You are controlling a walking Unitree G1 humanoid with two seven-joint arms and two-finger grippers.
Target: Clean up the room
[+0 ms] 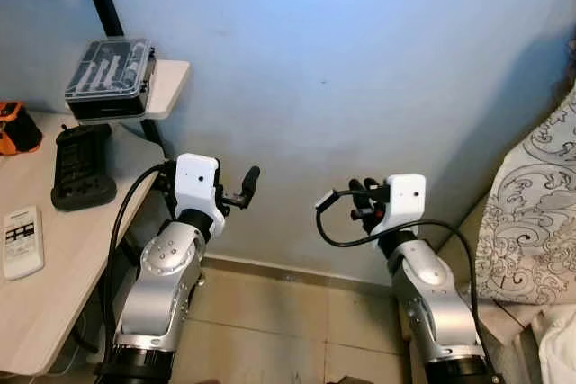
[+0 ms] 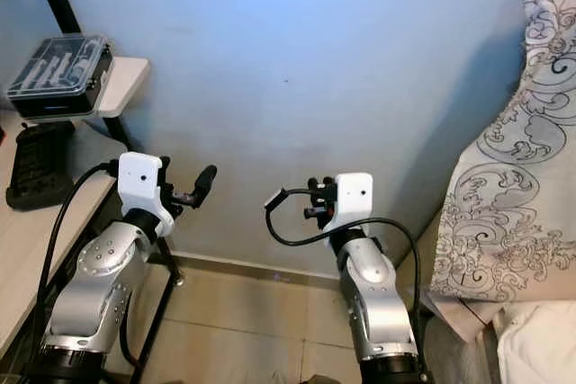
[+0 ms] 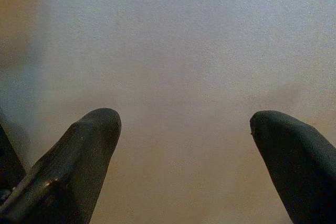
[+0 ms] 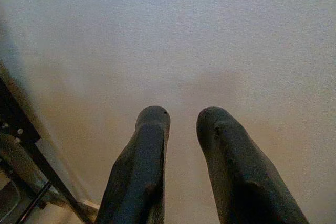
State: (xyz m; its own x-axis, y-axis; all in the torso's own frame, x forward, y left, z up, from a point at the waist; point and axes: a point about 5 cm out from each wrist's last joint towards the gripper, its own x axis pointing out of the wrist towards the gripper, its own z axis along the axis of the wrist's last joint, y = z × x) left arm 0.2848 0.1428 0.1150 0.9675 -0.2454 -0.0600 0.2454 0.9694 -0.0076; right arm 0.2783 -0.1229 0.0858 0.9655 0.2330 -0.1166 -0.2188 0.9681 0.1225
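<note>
Both arms are raised toward a bare blue wall (image 1: 360, 60), and neither holds anything. The left gripper (image 3: 184, 124) has its fingers (image 3: 89, 145) wide apart, with plain wall between the tips. The right gripper (image 4: 182, 116) has its fingers nearly together, a narrow gap between them, also aimed at the wall.

A desk (image 1: 54, 294) runs along the robot's left, cut off by the frame edge. Near its front edge lies a white remote (image 1: 22, 240). Further back, toward the wall-side edge, sits a black case (image 1: 83, 166). An orange and black thing (image 1: 16, 128) at the far corner is cut off and hard to name. On a small raised shelf (image 1: 171, 78) by the wall rests a clear-lidded tool box (image 1: 110, 74); its contents are too small to tell.

On the right, a patterned bed cover (image 2: 513, 177) hangs down, partly out of frame. Tiled floor (image 1: 288, 312) lies between the arms.
</note>
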